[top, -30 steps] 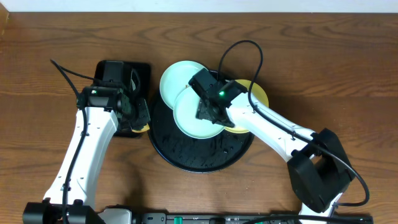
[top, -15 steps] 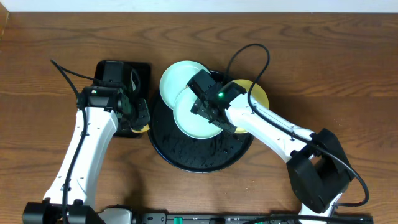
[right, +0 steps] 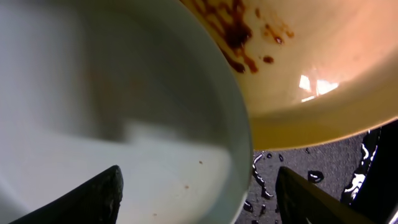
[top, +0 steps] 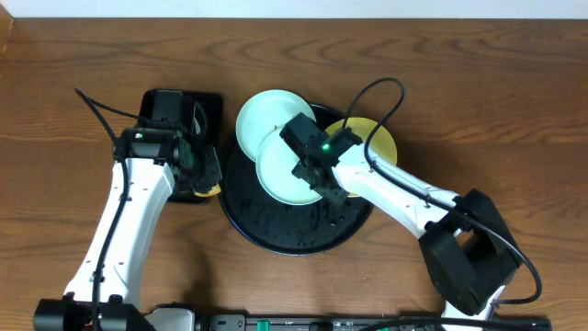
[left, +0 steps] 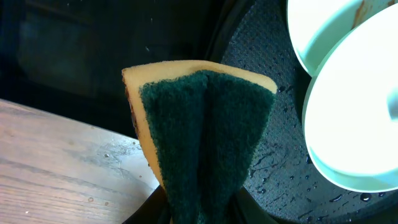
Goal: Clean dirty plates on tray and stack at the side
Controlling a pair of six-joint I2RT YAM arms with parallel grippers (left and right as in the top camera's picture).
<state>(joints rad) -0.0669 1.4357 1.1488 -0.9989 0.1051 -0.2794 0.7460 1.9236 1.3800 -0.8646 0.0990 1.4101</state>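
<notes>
1. The plates [left: 354, 124] all sit on or over the round black tray [top: 276, 230]. One mint plate [top: 260, 118] overhangs its far-left rim. A second mint plate [top: 278, 175] overlaps that one, nearer the middle. The yellow plate [top: 381, 142] rests on the far-right rim.
2. The yellow plate carries brown smears [right: 236, 31], and the tray's surface is beaded with water.
3. The right gripper [right: 198, 199] has its fingers wide apart, with the second mint plate's rim between them, not pinched.
4. The left gripper [left: 202, 214] is clamped on a folded yellow-and-green sponge [left: 202, 118]. It is just beside the round tray's left rim, at the near corner of a rectangular black tray [top: 175, 106].
5. Compared with a second ago, the right wrist has swung a little toward the tray's middle, uncovering more of the yellow plate. The plates and the left arm have not shifted.
</notes>
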